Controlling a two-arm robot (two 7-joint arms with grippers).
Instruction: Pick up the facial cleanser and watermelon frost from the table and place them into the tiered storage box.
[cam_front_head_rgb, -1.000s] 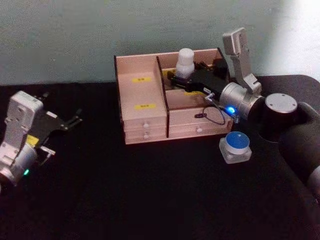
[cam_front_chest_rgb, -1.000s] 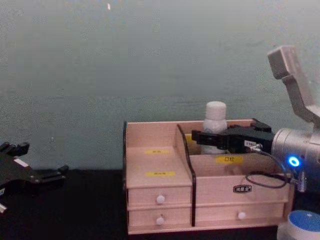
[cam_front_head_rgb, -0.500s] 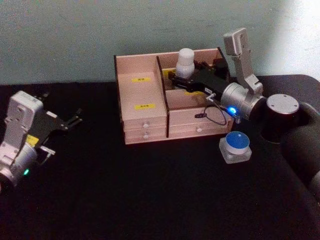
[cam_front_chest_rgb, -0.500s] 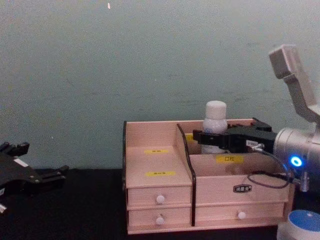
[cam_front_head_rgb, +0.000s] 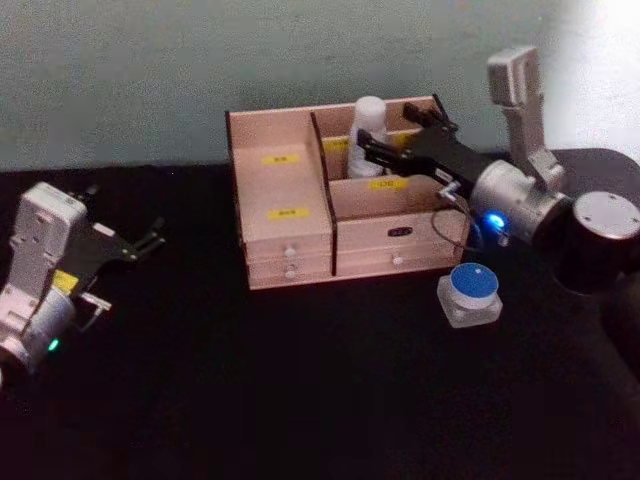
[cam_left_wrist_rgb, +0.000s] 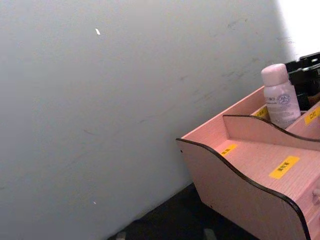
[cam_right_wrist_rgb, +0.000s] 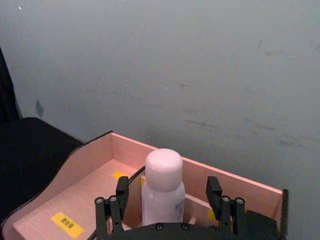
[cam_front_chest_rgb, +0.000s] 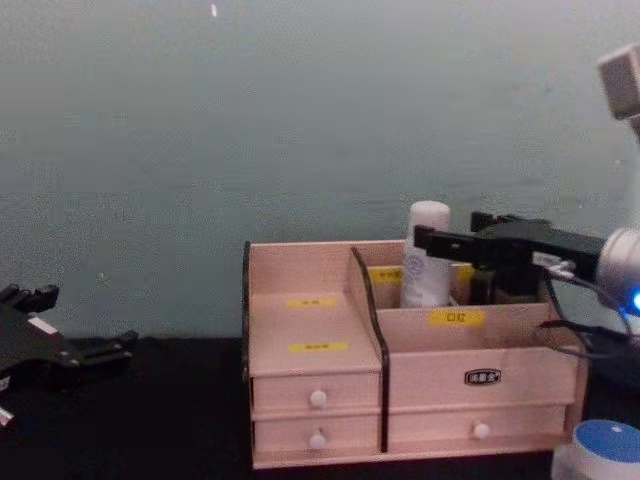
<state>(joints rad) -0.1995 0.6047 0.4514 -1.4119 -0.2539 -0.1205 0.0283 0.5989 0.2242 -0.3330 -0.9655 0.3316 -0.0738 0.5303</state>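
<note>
White facial cleanser (cam_right_wrist_rgb: 162, 180) stands at one o'clock in the tiered storage box (cam_front_head_rgb: 285, 180), between wide-open, empty fingers of the right gripper (cam_right_wrist_rgb: 167, 212); a skewed retreat could topple it.

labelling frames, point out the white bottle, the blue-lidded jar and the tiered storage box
white bottle (cam_right_wrist_rgb: 162, 205), right wrist view, on its body below the cap
blue-lidded jar (cam_front_head_rgb: 470, 282), head view, middle of its blue lid
tiered storage box (cam_front_head_rgb: 283, 186), head view, bare step of its left compartment
</note>
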